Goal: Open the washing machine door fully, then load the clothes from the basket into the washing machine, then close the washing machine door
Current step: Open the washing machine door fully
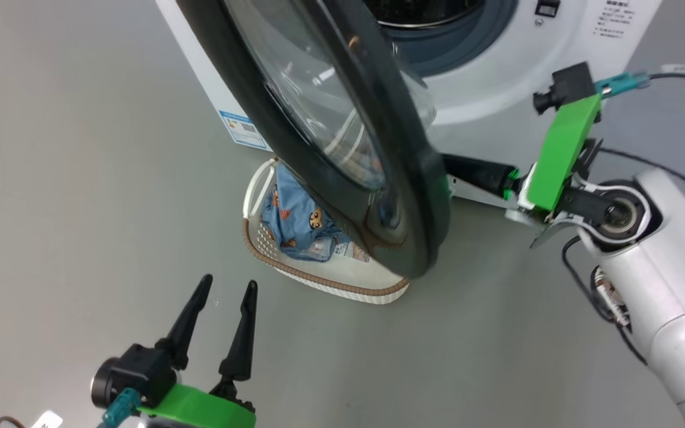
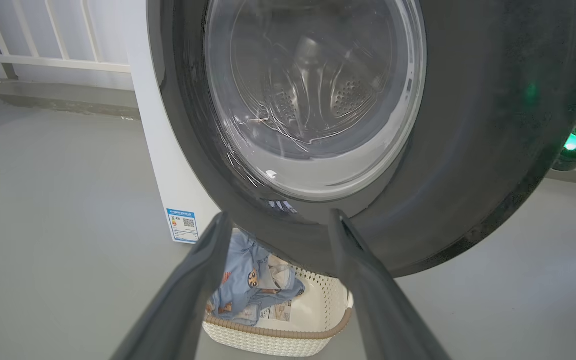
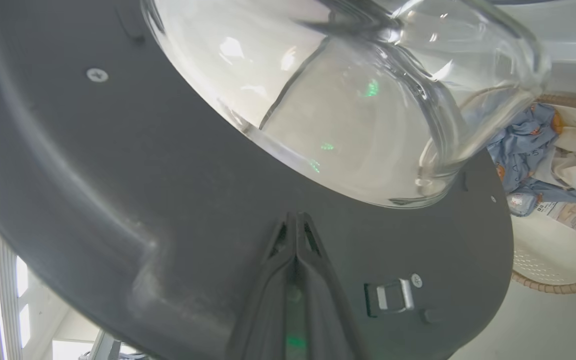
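The large round black-rimmed glass door [image 1: 417, 184] hangs partly open above the cream perforated basket [image 1: 319, 279] of blue bear-print clothes [image 1: 295, 217], at nine o'clock from the nearer right gripper [image 3: 296, 218], closed jaws touching its inner rim, while the left gripper [image 1: 229, 280], jaws spread and empty, hovers at seven o'clock.

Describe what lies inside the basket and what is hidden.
Blue bear-print clothes with cream cloth lie at one end of the basket, beside a paper label. The washing machine door hides its far edge.
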